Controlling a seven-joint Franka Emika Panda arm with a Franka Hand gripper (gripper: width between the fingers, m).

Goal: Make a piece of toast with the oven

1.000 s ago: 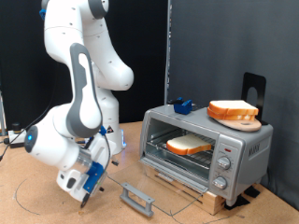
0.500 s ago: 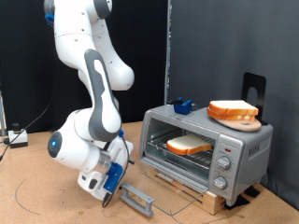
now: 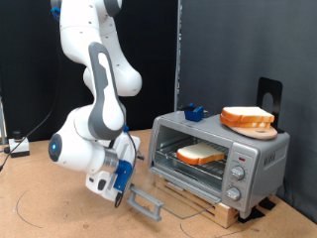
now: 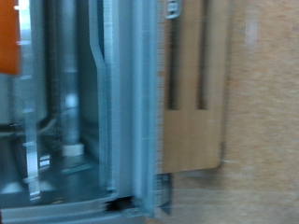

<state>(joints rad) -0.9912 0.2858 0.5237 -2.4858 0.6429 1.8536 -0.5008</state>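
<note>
Silver-grey oven (image 3: 226, 157) with a dark interior and pale round knobs (image 3: 236, 175) on its grey panel. Piece of toast (image 3: 201, 154) inside: pale cream face, golden-brown crust. Two stacked slices on top: cream with an orange-brown crust, on a tan wooden plate (image 3: 260, 130). Small blue object (image 3: 192, 111) on the oven roof. Arm (image 3: 94, 89): glossy white with grey joints; blue accents beside the gripper (image 3: 121, 191). Door handle (image 3: 145, 204): grey metal. Table (image 3: 50, 213): light brown wood grain. Backdrop (image 3: 218, 50): black. Wrist view: blurred blue-grey metal door frame (image 4: 121, 103), brown board (image 4: 262, 103), an orange patch (image 4: 7, 37).
</note>
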